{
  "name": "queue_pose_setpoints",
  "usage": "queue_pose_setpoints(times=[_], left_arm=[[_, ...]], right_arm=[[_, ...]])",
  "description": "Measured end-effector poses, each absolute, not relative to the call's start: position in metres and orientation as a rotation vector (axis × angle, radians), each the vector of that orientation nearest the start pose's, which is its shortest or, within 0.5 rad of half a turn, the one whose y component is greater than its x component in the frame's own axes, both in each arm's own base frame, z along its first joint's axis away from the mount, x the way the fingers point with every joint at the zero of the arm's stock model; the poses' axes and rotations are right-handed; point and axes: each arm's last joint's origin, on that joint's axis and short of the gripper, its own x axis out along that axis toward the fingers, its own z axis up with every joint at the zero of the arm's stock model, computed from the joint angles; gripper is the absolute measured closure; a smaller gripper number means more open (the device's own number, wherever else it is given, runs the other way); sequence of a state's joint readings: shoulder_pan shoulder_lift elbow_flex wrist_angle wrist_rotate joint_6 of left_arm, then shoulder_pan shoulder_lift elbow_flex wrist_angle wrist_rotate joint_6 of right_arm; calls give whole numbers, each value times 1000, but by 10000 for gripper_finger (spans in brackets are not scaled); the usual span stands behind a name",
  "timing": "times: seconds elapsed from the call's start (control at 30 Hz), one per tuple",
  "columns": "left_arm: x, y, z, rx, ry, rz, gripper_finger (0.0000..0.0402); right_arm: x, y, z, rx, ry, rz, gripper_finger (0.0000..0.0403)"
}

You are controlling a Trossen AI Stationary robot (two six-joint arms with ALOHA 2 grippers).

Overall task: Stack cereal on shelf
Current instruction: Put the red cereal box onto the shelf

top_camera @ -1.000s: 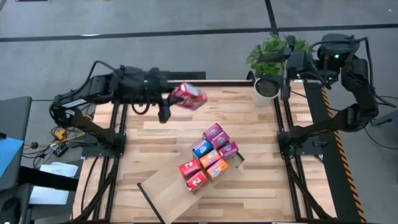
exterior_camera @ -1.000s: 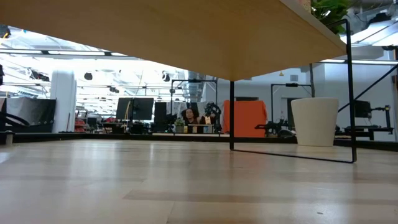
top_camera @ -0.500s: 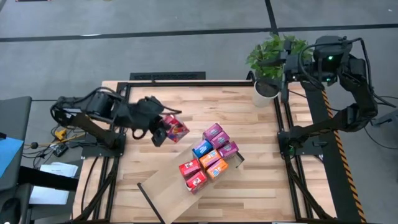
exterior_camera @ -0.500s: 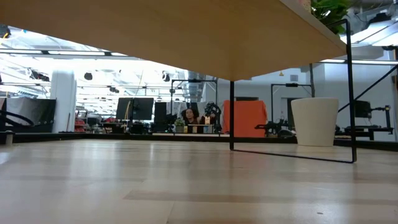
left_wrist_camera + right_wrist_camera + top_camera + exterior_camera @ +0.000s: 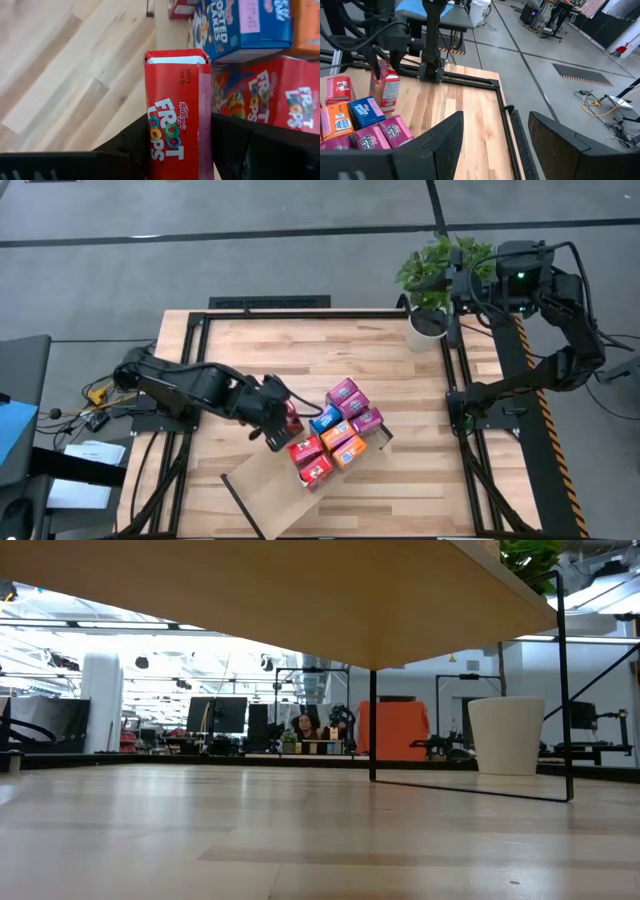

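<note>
My left gripper [image 5: 280, 420] is shut on a red cereal box [image 5: 292, 418] just left of the cluster of cereal boxes [image 5: 338, 432]. That cluster of red, blue, orange and magenta boxes lies on the right end of the shelf [image 5: 262, 482], a pale board standing slantwise on the table. In the left wrist view the held box [image 5: 176, 110] stands beside a blue box [image 5: 245, 25] and a red box [image 5: 265, 95]. My right gripper [image 5: 495, 145] waits open and bare, high at the far right near the plant. My left gripper pinches the red box between its two fingers [image 5: 131, 145], one on each long side [image 5: 150, 135], near the end closest to the wrist. The fingers slant down from the table's left and lie along the box. The box's flap end [image 5: 175, 56] points away from the fingers, down toward the table beside the cluster.
A plant in a white pot [image 5: 428, 322] stands at the table's far right corner. The low view shows the shelf's underside [image 5: 300, 590] and its black legs [image 5: 372, 725]. Bare planks lie across the table's far half and left side [image 5: 250, 350].
My left gripper has carried the red box from the far middle of the table toward the near edge and down, to the left side of the cluster on the shelf. The wrist has rolled and tipped downward, so the box has turned from showing its front to pointing end-down.
</note>
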State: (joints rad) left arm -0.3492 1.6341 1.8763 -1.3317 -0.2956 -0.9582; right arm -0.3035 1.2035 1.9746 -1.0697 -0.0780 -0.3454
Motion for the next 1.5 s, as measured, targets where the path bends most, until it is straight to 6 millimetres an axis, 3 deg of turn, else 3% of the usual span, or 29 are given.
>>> queue_pose_setpoints(times=[0.33,1.5], left_arm=[[298,-106,389,-539,934,489,246],[323,-115,373,-429,970,357,246]], right_arm=[[148,-44,531,-276,346,-168,153],[153,-46,530,-197,348,-177,153]])
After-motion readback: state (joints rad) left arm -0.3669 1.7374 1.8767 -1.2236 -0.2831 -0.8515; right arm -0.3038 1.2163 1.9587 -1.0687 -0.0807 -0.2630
